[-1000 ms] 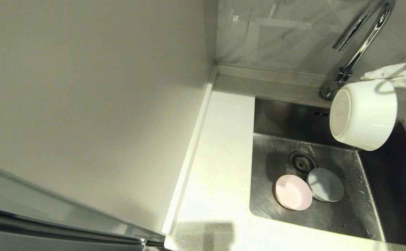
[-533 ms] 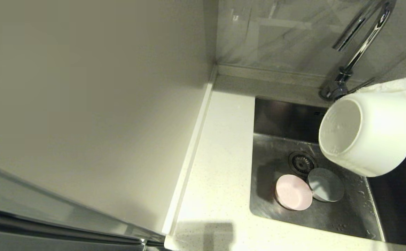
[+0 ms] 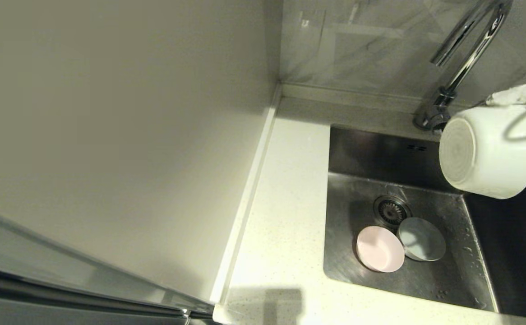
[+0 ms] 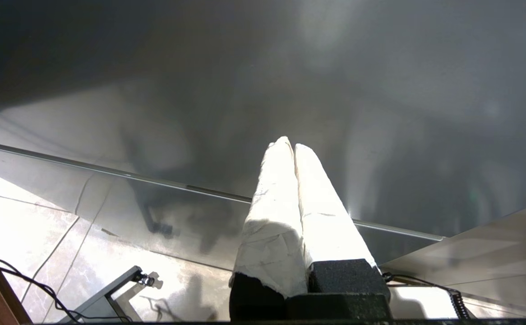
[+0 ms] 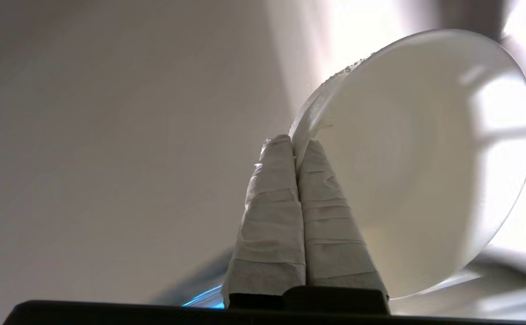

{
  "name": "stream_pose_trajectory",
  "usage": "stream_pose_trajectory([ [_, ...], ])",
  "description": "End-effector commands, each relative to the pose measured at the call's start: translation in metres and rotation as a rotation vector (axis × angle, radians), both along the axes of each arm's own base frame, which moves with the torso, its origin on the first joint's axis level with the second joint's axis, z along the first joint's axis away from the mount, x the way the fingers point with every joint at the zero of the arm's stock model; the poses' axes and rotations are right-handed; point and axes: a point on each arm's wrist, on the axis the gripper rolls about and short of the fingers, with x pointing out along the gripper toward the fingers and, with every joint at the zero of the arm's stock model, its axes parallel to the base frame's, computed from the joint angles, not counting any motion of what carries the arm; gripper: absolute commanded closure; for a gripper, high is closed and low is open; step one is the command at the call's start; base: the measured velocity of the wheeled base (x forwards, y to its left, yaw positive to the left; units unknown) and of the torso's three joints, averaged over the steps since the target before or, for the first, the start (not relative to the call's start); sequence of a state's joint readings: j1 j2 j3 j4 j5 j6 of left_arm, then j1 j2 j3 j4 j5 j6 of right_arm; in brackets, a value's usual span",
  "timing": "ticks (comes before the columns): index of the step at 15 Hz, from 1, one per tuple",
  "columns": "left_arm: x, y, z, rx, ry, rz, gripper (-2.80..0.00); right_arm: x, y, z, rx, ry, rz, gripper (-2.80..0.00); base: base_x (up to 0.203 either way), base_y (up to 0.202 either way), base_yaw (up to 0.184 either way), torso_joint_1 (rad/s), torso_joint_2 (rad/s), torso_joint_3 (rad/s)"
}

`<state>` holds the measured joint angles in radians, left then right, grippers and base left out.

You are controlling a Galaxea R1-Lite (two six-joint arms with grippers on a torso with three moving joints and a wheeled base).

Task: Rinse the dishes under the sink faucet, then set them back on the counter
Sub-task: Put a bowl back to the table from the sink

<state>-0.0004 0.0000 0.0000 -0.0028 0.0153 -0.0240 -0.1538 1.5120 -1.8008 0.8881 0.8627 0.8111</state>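
We see the right gripper (image 5: 295,143), its fingers wrapped in white tape, pinched tight on the rim of a glossy white round bowl (image 3: 488,151). It holds that bowl in the air over the far right part of the rectangular brushed stainless steel sink (image 3: 348,262), tipped on its side so that its ringed underside faces left. The bowl hangs just right of the base of the tall chrome gooseneck faucet (image 3: 466,58), whose spout curves above it. In the right wrist view small droplets cling along the bowl's rim, though we cannot tell whether water is running.

Down in the basin two more dishes lie just on the near side of the round drain strainer (image 3: 391,210): a pale pink shallow round bowl (image 3: 380,255) on the left and a pale blue-grey shallow round bowl (image 3: 422,239) on the right. Their rims appear to touch or overlap slightly. Water drops dot the sink floor to the right of them.

The off-white speckled stone counter (image 3: 285,212) runs along the left side of the sink.

The left gripper (image 4: 293,146) is parked away from the sink, over a glossy tiled floor, its taped fingers pressed together with nothing between them.
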Motion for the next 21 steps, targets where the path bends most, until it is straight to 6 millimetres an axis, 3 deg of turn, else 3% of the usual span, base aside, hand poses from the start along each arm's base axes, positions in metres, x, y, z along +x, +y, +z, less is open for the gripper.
stream_pose_trajectory([
  [1, 0.0, 0.0, 0.0, -0.001, -0.003, 0.0, 0.0, -0.004, -0.012, -0.021, -0.549, -0.18, -0.054, 0.0, 0.0, 0.0, 0.0, 0.0, 0.0, 0.0],
  [4, 0.0, 0.0, 0.0, -0.001, -0.003, 0.002, 0.0, -0.003, -0.056, -0.049, -0.952, -0.27, -0.145, 0.0, 0.0, 0.0, 0.0, 0.0, 0.0, 0.0],
  [7, 0.0, 0.0, 0.0, -0.001, -0.003, 0.0, 0.0, 0.011, -0.09, -0.066, -1.188, -0.368, -0.253, 0.0, 0.0, 0.0, 0.0, 0.0, 0.0, 0.0],
  [14, 0.0, 0.0, 0.0, -0.001, -0.003, -0.001, 0.0, 0.067, -0.149, -0.113, -1.44, -0.158, -0.331, 0.0, 0.0, 0.0, 0.0, 0.0, 0.0, 0.0],
  [18, 0.0, 0.0, 0.0, -0.001, -0.003, 0.001, 0.0, 0.076, -0.181, -0.134, -1.498, -0.048, -0.388, 0.0, 0.0, 0.0, 0.0, 0.0, 0.0, 0.0],
  [21, 0.0, 0.0, 0.0, -0.001, -0.003, 0.001, 0.0, 0.074, -0.195, -0.142, -1.522, -0.009, -0.382, 0.0, 0.0, 0.0, 0.0, 0.0, 0.0, 0.0],
])
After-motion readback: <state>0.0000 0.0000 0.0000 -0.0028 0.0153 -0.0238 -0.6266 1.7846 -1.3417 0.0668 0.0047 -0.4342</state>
